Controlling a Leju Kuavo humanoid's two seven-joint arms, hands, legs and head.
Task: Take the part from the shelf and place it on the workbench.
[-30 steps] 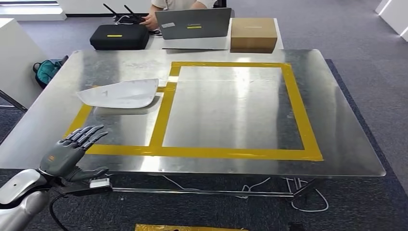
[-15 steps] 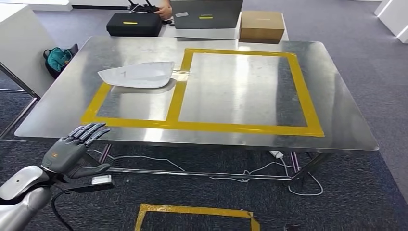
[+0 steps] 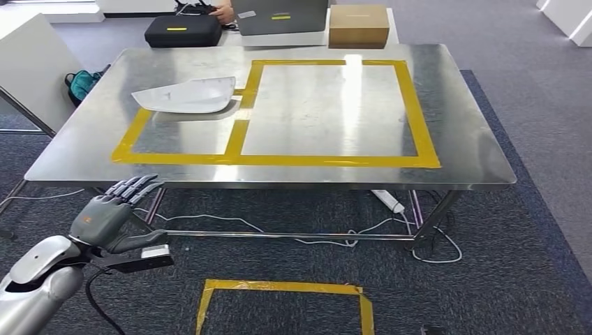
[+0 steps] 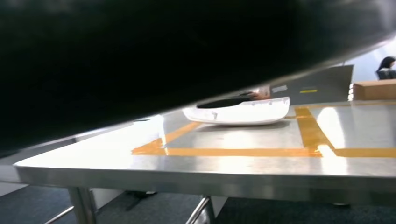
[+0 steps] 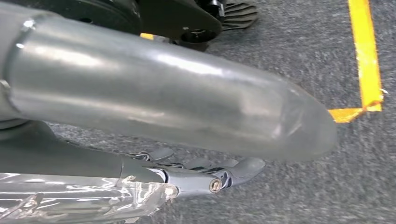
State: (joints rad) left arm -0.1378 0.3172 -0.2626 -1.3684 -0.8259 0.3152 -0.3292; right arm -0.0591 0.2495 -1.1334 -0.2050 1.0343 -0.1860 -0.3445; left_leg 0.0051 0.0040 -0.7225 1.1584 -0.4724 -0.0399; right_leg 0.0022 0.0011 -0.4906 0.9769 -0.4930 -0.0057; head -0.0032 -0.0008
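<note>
At the lower left of the head view the left hand [image 3: 105,216] hangs in front of the worktop's near edge, at about the height of its surface, holding nothing; its dark fingers [image 3: 136,185] are stretched out and fanned apart, the thumb jutting to the side.

Above it, in the upper left of the frame, the part [image 3: 187,95] lies on the steel worktop [image 3: 475,139]. It is a white, glossy, shallow shell, broad and squared at its right end and tapering to a point at its left, with a raised rim and a faint dark mark on its face. It sits over the far edge of the smaller yellow tape rectangle [image 3: 174,158], its right end just short of the strip shared with the larger tape rectangle [image 3: 417,112] to the right. In the left wrist view the part [image 4: 238,110] shows side-on as a low, curved white dish resting flat on the steel.

Beyond the worktop, along the top edge, stand a black case [image 3: 183,31], a grey laptop [image 3: 283,15] and a cardboard box [image 3: 359,26]. On the carpet at the bottom centre is another outline of yellow tape [image 3: 279,287].

In the right wrist view the right hand [image 5: 205,175] hangs over grey carpet; whether its fingers are apart or curled I cannot tell.
</note>
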